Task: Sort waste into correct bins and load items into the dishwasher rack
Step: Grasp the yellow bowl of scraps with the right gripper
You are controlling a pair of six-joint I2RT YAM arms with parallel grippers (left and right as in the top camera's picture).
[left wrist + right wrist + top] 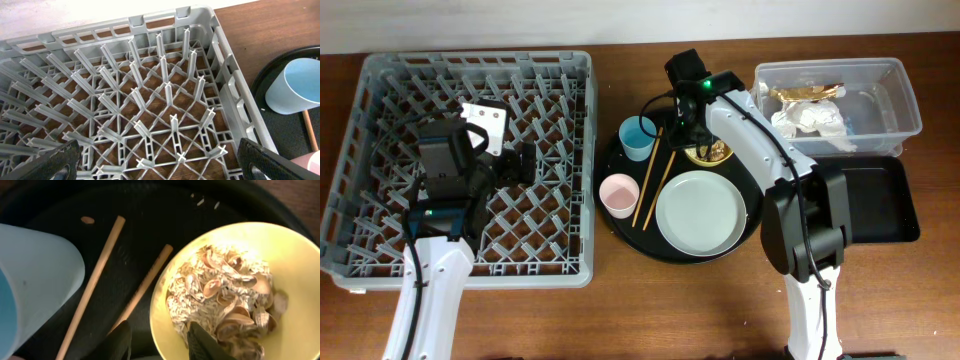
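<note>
The yellow bowl (712,152) of beige-brown food scraps (225,290) sits on the round black tray. My right gripper (698,140) is open and straddles the bowl's (280,245) near rim, one finger inside on the scraps and one outside (160,340). The wooden chopsticks (655,175) (95,280), light-blue cup (638,137) (35,280), pink cup (618,193) and grey-green plate (700,212) rest on the same tray. My left gripper (515,165) (160,160) is open and empty above the grey dishwasher rack (480,62) (150,100). The napkin (810,118) and gold wrapper (807,93) lie in the clear tub (910,95).
The shallow black rectangular tray (880,200) lies at the right, below the tub. The round black tray (620,225) sits between the rack and the bins. In the left wrist view the blue cup (300,85) and the pink cup's edge (312,162) show right of the rack.
</note>
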